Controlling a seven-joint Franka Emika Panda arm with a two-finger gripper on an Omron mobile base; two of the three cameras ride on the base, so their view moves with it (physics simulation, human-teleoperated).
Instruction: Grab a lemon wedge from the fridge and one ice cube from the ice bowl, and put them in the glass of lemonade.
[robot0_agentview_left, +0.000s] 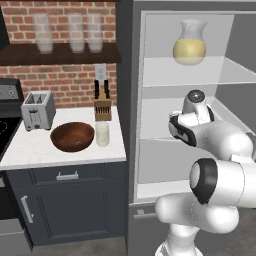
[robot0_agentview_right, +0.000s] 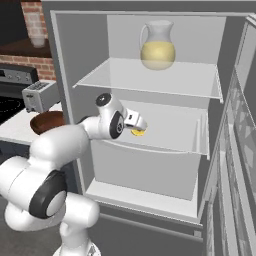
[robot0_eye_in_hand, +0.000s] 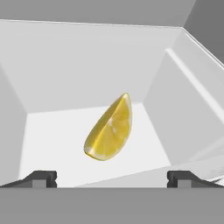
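The lemon wedge (robot0_eye_in_hand: 109, 129) is lying on the middle shelf (robot0_agentview_right: 170, 131) of the open fridge (robot0_agentview_right: 220, 75), and you are looking straight down on it through the hand camera. In the right base view it is showing as a yellow spot (robot0_agentview_right: 137, 132) near the front edge of that shelf, toward its left end, just under the hand. The pitcher (robot0_agentview_right: 157, 45) is standing on the shelf above; leave it alone.

Your gripper (robot0_eye_in_hand: 112, 178) is hovering over the wedge with its two tips spread wide apart, one on either side, and nothing is sitting between them yet. So you are judging an early stage: the fridge door is open and the reach is lined up, but the wedge is not yet gripped. The ice cube is also waiting; the wooden bowl (robot0_agentview_left: 72, 136) and the glass of lemonade (robot0_agentview_left: 102, 134) are standing side by side on the counter (robot0_agentview_left: 30, 147), the glass toward its right edge.

In the hand view, the wedge's long axis is running diagonally, its pointed tip aiming up and right, its rounder end down and left. The tips are closing across that view, so the wedge is sitting skewed to them.
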